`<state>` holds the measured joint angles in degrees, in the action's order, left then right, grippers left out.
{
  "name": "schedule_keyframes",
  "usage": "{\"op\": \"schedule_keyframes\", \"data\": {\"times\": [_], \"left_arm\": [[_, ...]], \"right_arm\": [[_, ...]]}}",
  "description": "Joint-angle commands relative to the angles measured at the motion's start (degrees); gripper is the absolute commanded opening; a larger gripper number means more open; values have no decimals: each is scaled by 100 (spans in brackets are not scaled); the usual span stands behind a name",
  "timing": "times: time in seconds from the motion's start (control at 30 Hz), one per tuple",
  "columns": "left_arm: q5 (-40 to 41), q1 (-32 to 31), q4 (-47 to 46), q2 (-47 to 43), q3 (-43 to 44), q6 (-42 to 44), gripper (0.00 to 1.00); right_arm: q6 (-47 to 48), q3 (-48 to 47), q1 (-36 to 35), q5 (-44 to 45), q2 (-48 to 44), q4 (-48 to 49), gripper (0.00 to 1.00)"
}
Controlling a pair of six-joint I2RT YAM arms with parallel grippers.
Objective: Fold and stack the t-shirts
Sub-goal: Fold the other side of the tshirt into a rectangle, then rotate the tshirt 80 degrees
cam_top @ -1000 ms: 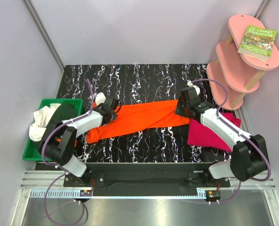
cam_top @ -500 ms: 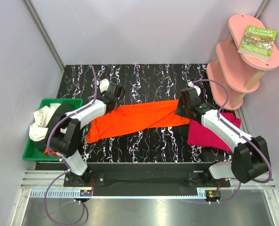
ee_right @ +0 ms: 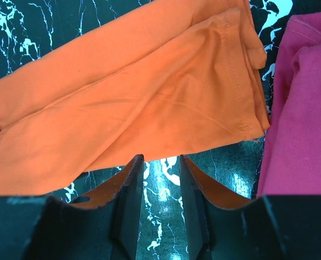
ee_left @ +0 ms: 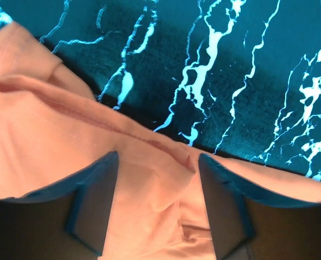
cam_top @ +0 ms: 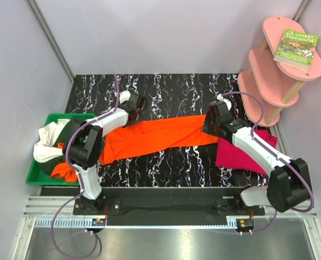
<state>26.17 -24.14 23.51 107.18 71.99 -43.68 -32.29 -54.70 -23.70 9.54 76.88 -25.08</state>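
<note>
- At the far left the green bin (cam_top: 79, 115) holds a loose heap: a white shirt (cam_top: 45, 142), a dark green shirt (cam_top: 68, 131) and a second orange shirt (cam_top: 63, 172). All three are crumpled and none is folded, so I judge that they are all yet to be done.
- The left gripper (cam_top: 134, 106) sits at the far left corner of the bright orange shirt (cam_top: 160, 135). In its wrist view the jaws stand wide apart with a ridge of orange cloth between them, not pinched.
- The bright orange shirt lies in the middle of the table (cam_top: 166, 89) as a long band running from the near left to the far right. It looks doubled lengthwise, with one layer over another at its right end. To my eye that is a first fold only, and the cross folds are left to do.
- The right gripper (cam_top: 210, 127) hovers at the right end of that band. In its wrist view the fingers (ee_right: 129, 184) show only a narrow gap, with bare table in it and no cloth held.
- Just right of the band, the magenta shirt (cam_top: 236, 154) lies on the table partly under the right arm. It seems folded over, though I cannot tell how neatly.
- No stack exists yet, so most of the job remains.
- The pink shelf (cam_top: 269, 70) with a book (cam_top: 296, 47) stands at the far right.
</note>
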Motion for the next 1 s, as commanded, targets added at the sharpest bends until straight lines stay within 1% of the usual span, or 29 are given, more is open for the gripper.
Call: {"op": "schedule_keyframes", "data": {"times": [0.0,0.07,0.1,0.2,0.23,0.33,0.4,0.47,0.63,0.77,0.97], "left_arm": [[458,24,93,-993,88,53,80],[476,23,180,-1329,-96,-8,83],[442,23,224,-1661,-184,-61,83],[178,6,505,-2155,-641,-307,79],[117,-12,558,-2270,-929,-447,77],[28,-169,690,-2569,-1527,-685,76],[-7,-266,786,-2631,-1766,-773,76],[-7,-319,840,-2632,-2039,-870,76],[221,-319,1042,-2500,-2232,-976,76],[204,-284,1068,-2324,-2224,-932,76],[2,-48,1156,-1569,-1943,-783,76]], "right_arm": [[74,-94,-55,83,-68,135,41],[83,-120,-55,83,-51,135,41],[100,-120,-55,109,-42,135,41],[22,-111,-55,75,98,196,40],[-57,-111,-55,48,160,240,40],[-259,-146,-47,-49,529,249,40],[-347,-182,-55,-127,854,258,40],[-462,-208,-55,-128,1091,249,40],[-383,-392,-55,241,1504,249,40],[-348,-568,-55,417,1821,249,39],[-532,-551,-55,426,2182,223,40]]}}
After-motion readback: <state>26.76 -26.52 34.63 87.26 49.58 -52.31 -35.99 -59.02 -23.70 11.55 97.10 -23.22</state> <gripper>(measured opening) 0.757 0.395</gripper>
